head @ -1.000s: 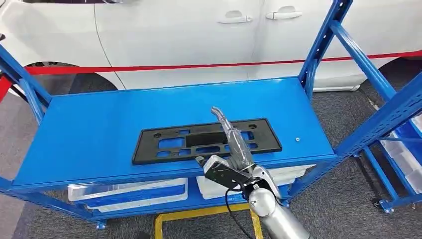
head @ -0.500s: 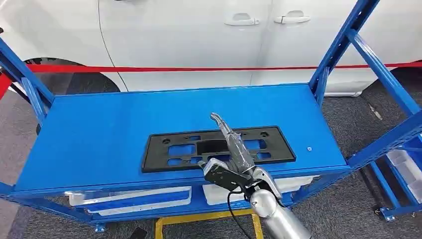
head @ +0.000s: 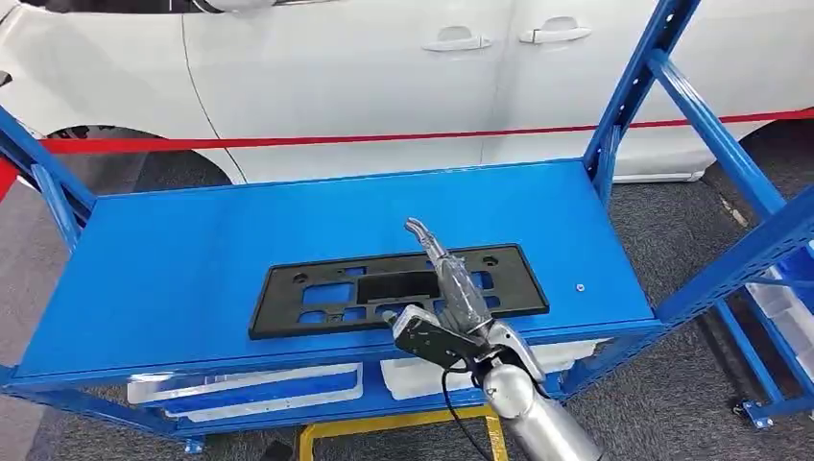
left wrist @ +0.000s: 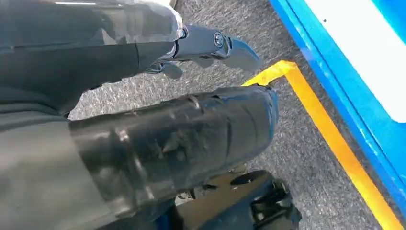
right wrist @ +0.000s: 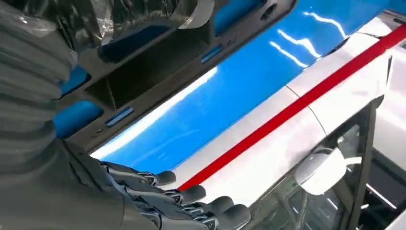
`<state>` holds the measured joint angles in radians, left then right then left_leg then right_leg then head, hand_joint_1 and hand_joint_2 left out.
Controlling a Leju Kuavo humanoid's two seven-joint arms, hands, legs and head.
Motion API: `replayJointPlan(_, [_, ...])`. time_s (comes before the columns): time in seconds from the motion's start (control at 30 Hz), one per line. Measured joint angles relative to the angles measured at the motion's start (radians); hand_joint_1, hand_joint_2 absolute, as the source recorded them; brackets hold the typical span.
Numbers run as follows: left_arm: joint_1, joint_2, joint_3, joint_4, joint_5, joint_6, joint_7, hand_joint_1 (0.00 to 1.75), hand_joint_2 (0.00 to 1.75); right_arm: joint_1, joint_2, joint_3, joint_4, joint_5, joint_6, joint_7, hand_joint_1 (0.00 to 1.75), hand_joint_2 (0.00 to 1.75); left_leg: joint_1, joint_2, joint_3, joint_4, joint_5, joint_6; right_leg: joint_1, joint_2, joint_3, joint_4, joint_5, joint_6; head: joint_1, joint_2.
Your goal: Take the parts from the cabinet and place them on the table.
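Note:
A flat black plastic plate part [head: 326,293] with several cut-outs lies on the top shelf of the blue cabinet [head: 192,240], near its front edge. My right hand [head: 454,293] reaches over the plate's right half with its fingers stretched out and apart, holding nothing. In the right wrist view the plate [right wrist: 143,72] lies close under the hand, and the dark fingers [right wrist: 191,203] point across the blue shelf [right wrist: 230,105]. My left hand [left wrist: 167,139] hangs beside my body over grey floor, and holds nothing.
A white car [head: 384,77] behind a red tape [head: 384,137] stands beyond the cabinet. Blue uprights [head: 710,106] rise at the right. White bins [head: 250,384] sit on the lower shelf. A small screw [head: 580,287] lies right of the plate. Yellow floor line [head: 384,421] below.
The whole picture has shifted slightly, so the camera moved. The plate keeps its place on the shelf, and my right hand stays stretched over it.

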<state>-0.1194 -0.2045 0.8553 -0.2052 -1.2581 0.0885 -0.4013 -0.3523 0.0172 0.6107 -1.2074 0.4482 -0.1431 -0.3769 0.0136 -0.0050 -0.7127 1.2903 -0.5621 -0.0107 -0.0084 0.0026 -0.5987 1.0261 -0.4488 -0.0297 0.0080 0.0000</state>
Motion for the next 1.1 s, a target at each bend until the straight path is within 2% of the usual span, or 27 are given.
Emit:
replayJointPlan(0.03, [-0.001, 0.0, 0.0, 0.0, 0.0, 0.0, 0.0, 0.0, 0.0, 0.0, 0.0, 0.0, 0.0, 0.0, 0.0, 0.0, 0.0, 1.75, 0.0, 0.0, 0.036, -0.076, 0.045, 0.002, 0.0, 0.001, 0.001, 0.002, -0.001, 0.001, 0.0, 0.0])
replayJointPlan(0.07, [-0.002, 0.0, 0.0, 0.0, 0.0, 0.0, 0.0, 0.0, 0.0, -0.001, 0.0, 0.0, 0.0, 0.0, 0.0, 0.0, 0.0, 1.75, 0.0, 0.001, 0.089, -0.182, 0.096, 0.006, 0.0, 0.003, 0.004, 0.005, -0.004, 0.005, 0.0, 0.0])
replayJointPlan(0.1, [-0.002, 0.0, 0.0, 0.0, 0.0, 0.0, 0.0, 0.0, 0.0, -0.001, 0.0, 0.0, 0.0, 0.0, 0.0, 0.0, 0.0, 1.75, 0.0, 0.001, 0.118, -0.249, 0.108, 0.011, 0.0, 0.003, 0.003, 0.007, -0.007, 0.009, 0.0, 0.0])
replayJointPlan(0.13, [-0.005, 0.0, 0.0, 0.0, 0.0, 0.0, 0.0, 0.0, 0.0, -0.001, 0.0, 0.0, -0.001, 0.0, 0.0, 0.0, 0.0, 1.75, -0.006, 0.0, 0.129, -0.266, 0.098, 0.014, 0.008, 0.004, -0.001, 0.013, -0.01, 0.014, 0.0, 0.0])
replayJointPlan(0.23, [-0.002, 0.0, 0.0, 0.0, -0.003, 0.008, 0.008, 0.0, 0.0, -0.002, 0.0, 0.0, 0.0, 0.007, 0.013, 0.004, 0.0, 1.75, -0.007, -0.002, 0.125, -0.264, 0.103, 0.028, 0.005, 0.004, 0.001, 0.005, -0.003, 0.027, 0.001, 0.0])
replayJointPlan(0.27, [-0.003, 0.0, 0.0, 0.0, -0.008, 0.013, 0.012, 0.0, 0.0, -0.006, 0.0, 0.0, 0.0, 0.014, 0.024, 0.007, 0.0, 1.75, 0.0, 0.0, 0.13, -0.277, 0.11, 0.038, 0.01, 0.004, 0.001, 0.007, -0.006, 0.034, 0.0, 0.0])
replayJointPlan(0.3, [-0.003, 0.0, -0.001, 0.0, -0.009, 0.015, 0.013, 0.0, 0.0, -0.01, -0.001, 0.0, 0.002, 0.022, 0.034, 0.01, 0.0, 1.75, 0.002, 0.0, 0.134, -0.282, 0.114, 0.044, 0.005, 0.004, -0.004, 0.022, -0.021, 0.038, 0.002, 0.0])
replayJointPlan(0.33, [-0.006, 0.0, -0.002, 0.0, -0.01, 0.017, 0.014, 0.0, 0.0, -0.02, -0.001, 0.003, 0.005, 0.03, 0.046, 0.012, 0.0, 1.75, 0.003, 0.001, 0.134, -0.285, 0.116, 0.05, 0.004, 0.002, -0.024, 0.065, -0.052, 0.043, 0.003, 0.0])
replayJointPlan(0.4, [-0.01, 0.0, -0.007, 0.0, -0.017, 0.016, 0.018, 0.0, 0.0, -0.041, -0.001, 0.017, 0.021, 0.054, 0.075, 0.015, 0.0, 1.75, 0.002, 0.002, 0.133, -0.284, 0.116, 0.051, -0.001, 0.002, -0.096, 0.22, -0.126, 0.052, 0.002, 0.0])
replayJointPlan(0.43, [-0.01, 0.0, -0.011, 0.0, -0.019, 0.014, 0.021, 0.0, 0.0, -0.05, -0.001, 0.028, 0.032, 0.066, 0.088, 0.014, 0.0, 1.75, 0.002, 0.003, 0.132, -0.284, 0.116, 0.051, -0.002, 0.002, -0.126, 0.283, -0.146, 0.055, 0.003, 0.0])
replayJointPlan(0.47, [-0.01, 0.0, -0.017, 0.0, -0.023, 0.014, 0.024, 0.0, 0.0, -0.063, -0.001, 0.04, 0.044, 0.08, 0.1, 0.014, 0.0, 1.75, 0.002, 0.003, 0.132, -0.283, 0.116, 0.051, -0.004, 0.002, -0.141, 0.31, -0.141, 0.058, 0.002, 0.0])
replayJointPlan(0.5, [-0.011, 0.0, -0.023, 0.0, -0.027, 0.013, 0.026, 0.0, 0.0, -0.08, -0.001, 0.051, 0.054, 0.091, 0.105, 0.014, 0.0, 1.75, 0.002, 0.002, 0.133, -0.282, 0.115, 0.05, -0.006, 0.001, -0.129, 0.283, -0.113, 0.058, 0.003, 0.0])
replayJointPlan(0.53, [-0.014, 0.0, -0.026, 0.0, -0.029, 0.013, 0.028, 0.0, 0.0, -0.1, 0.0, 0.063, 0.062, 0.104, 0.113, 0.014, 0.0, 1.75, 0.003, 0.001, 0.133, -0.279, 0.114, 0.049, -0.007, 0.0, -0.1, 0.22, -0.072, 0.056, 0.002, 0.0])
replayJointPlan(0.57, [-0.017, -0.002, -0.028, 0.0, -0.03, 0.012, 0.033, 0.0, 0.0, -0.13, 0.005, 0.081, 0.069, 0.126, 0.133, 0.016, 0.0, 1.75, 0.003, -0.003, 0.135, -0.276, 0.112, 0.046, -0.007, 0.0, -0.055, 0.13, -0.023, 0.052, 0.003, 0.0])
replayJointPlan(0.6, [-0.019, -0.003, -0.031, 0.0, -0.035, 0.011, 0.038, 0.0, 0.0, -0.185, 0.012, 0.105, 0.079, 0.17, 0.191, 0.035, 0.0, 1.75, 0.003, -0.003, 0.135, -0.273, 0.109, 0.042, -0.007, 0.002, -0.02, 0.051, 0.013, 0.047, 0.003, 0.0])
replayJointPlan(0.63, [-0.024, -0.003, -0.036, 0.0, -0.04, 0.009, 0.044, 0.0, 0.0, -0.266, 0.02, 0.148, 0.099, 0.213, 0.262, 0.053, 0.0, 1.75, -0.005, 0.003, 0.125, -0.27, 0.107, 0.036, -0.001, 0.005, -0.006, 0.032, -0.003, 0.043, 0.002, 0.0])
replayJointPlan(0.67, [-0.03, -0.003, -0.044, 0.0, -0.043, 0.007, 0.049, 0.0, 0.0, -0.339, 0.037, 0.222, 0.125, 0.242, 0.347, 0.075, 0.0, 1.75, -0.005, 0.008, 0.119, -0.264, 0.109, 0.031, 0.0, 0.006, -0.015, 0.017, -0.001, 0.039, 0.002, 0.0])
replayJointPlan(0.73, [-0.039, -0.004, -0.05, 0.0, -0.043, 0.006, 0.052, 0.0, 0.0, -0.426, 0.058, 0.29, 0.153, 0.233, 0.386, 0.092, 0.0, 1.75, -0.003, 0.009, 0.12, -0.27, 0.114, 0.021, 0.005, 0.004, -0.016, 0.017, -0.002, 0.03, 0.002, 0.0])
replayJointPlan(0.8, [-0.039, -0.006, -0.05, 0.0, -0.043, 0.008, 0.053, 0.0, 0.0, -0.478, 0.079, 0.343, 0.186, 0.219, 0.383, 0.101, 0.0, 1.75, 0.003, 0.005, 0.115, -0.263, 0.102, 0.01, -0.004, -0.001, -0.007, 0.002, 0.006, 0.015, 0.001, 0.0])
replayJointPlan(0.83, [-0.038, -0.006, -0.05, 0.0, -0.043, 0.009, 0.053, 0.0, 0.0, -0.498, 0.082, 0.364, 0.199, 0.216, 0.377, 0.101, 0.0, 1.75, 0.002, 0.005, 0.103, -0.231, 0.08, 0.007, -0.003, -0.004, -0.006, 0.0, 0.006, 0.007, 0.0, 0.0])
replayJointPlan(0.9, [-0.037, -0.006, -0.05, 0.0, -0.043, 0.01, 0.053, 0.0, 0.0, -0.523, 0.087, 0.395, 0.217, 0.216, 0.372, 0.101, 0.0, 1.75, 0.004, 0.005, 0.026, -0.065, -0.002, -0.001, -0.001, -0.007, -0.007, 0.0, 0.006, 0.0, 0.0, 0.0])
replayJointPlan(0.93, [-0.036, -0.006, -0.05, 0.0, -0.043, 0.01, 0.054, 0.0, 0.0, -0.526, 0.087, 0.407, 0.227, 0.215, 0.369, 0.101, 0.0, 1.75, 0.004, 0.005, -0.009, 0.006, -0.026, -0.004, 0.0, -0.007, -0.007, 0.001, 0.005, -0.001, 0.0, 0.0])
replayJointPlan(0.97, [-0.035, -0.006, -0.05, 0.0, -0.043, 0.011, 0.054, 0.0, 0.0, -0.527, 0.087, 0.417, 0.233, 0.213, 0.363, 0.101, 0.0, 1.75, 0.004, 0.005, -0.03, 0.044, -0.028, -0.004, 0.001, -0.007, -0.007, 0.002, 0.004, -0.002, 0.0, 0.0])
replayJointPlan(1.0, [-0.034, -0.006, -0.05, 0.0, -0.042, 0.012, 0.054, 0.0, 0.0, -0.529, 0.087, 0.427, 0.238, 0.207, 0.355, 0.104, 0.0, 1.75, 0.004, 0.005, -0.028, 0.034, -0.008, -0.004, 0.002, -0.006, -0.006, 0.003, 0.004, -0.003, 0.0, 0.0])
replayJointPlan(1.03, [-0.033, -0.006, -0.05, 0.0, -0.042, 0.013, 0.054, 0.0, 0.0, -0.533, 0.087, 0.437, 0.243, 0.2, 0.343, 0.108, 0.0, 1.75, 0.005, 0.005, -0.004, -0.023, 0.032, -0.003, 0.002, -0.004, -0.006, 0.005, 0.002, -0.002, 0.0, 0.0])
replayJointPlan(1.1, [-0.034, -0.005, -0.051, 0.0, -0.042, 0.014, 0.054, 0.0, 0.0, -0.547, 0.087, 0.455, 0.251, 0.187, 0.318, 0.109, 0.0, 1.75, 0.005, 0.006, 0.08, -0.203, 0.126, 0.003, 0.002, -0.002, -0.003, 0.012, -0.004, 0.003, 0.0, 0.0])
